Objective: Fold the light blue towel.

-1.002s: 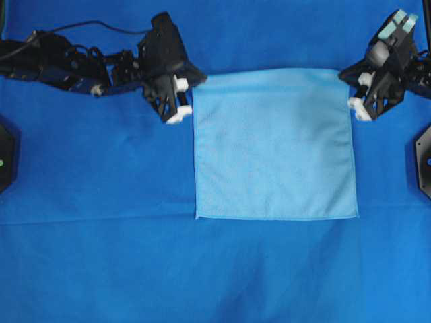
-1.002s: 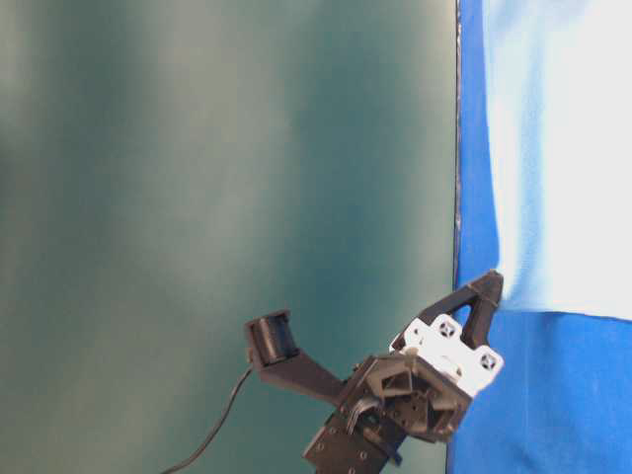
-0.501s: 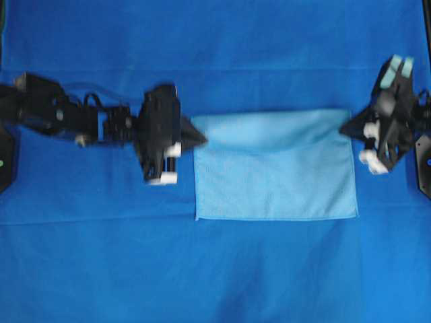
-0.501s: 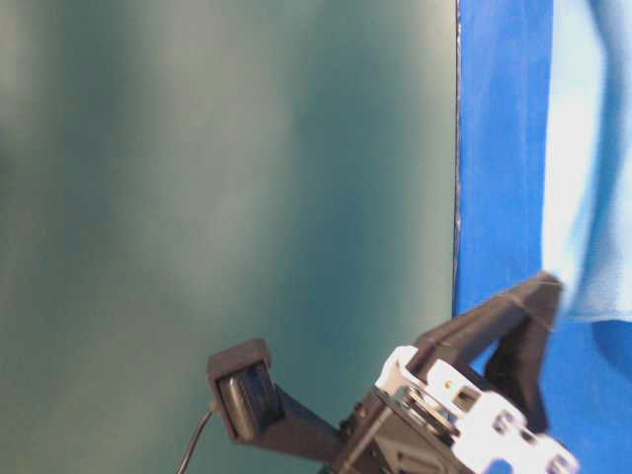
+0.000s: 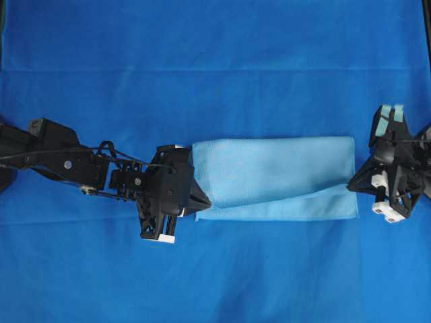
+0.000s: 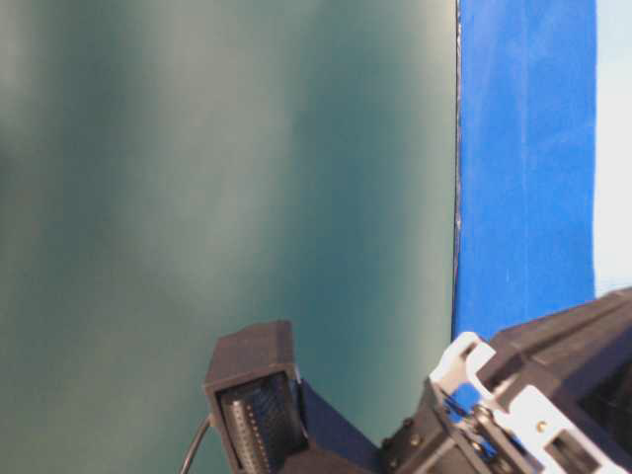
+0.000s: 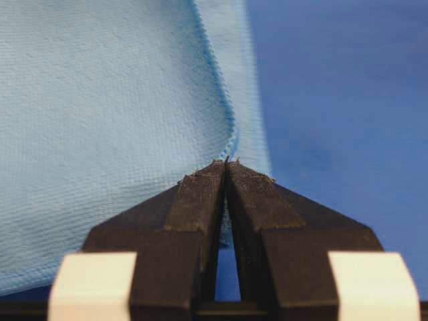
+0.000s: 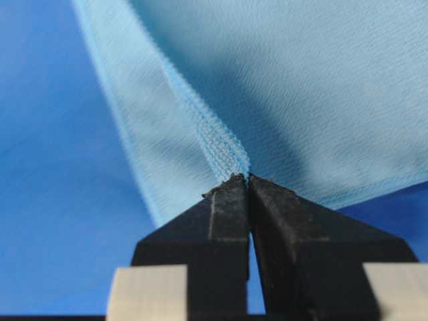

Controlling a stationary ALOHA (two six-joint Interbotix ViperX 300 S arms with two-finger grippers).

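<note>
Corners of the pale sky-blue microfibre towel [image 5: 273, 176] are pinched by my left hand [image 5: 205, 202] and right hand [image 5: 351, 186], folded over on the royal-blue covered desk [image 5: 215, 60]. Table-level view shows arm parts only at the bottom.

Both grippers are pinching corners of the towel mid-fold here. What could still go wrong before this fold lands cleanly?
1. Each grip is only at the tips: the left gripper and right gripper pinch the hem of the pale sky-blue square microfibre towel, so a corner might slip out.
2. The folded layer's carried edge runs slanted and sags in the middle, so it may land askew with a crease.
3. Dragging could shift the lower layer on the royal-blue table covering.
</note>
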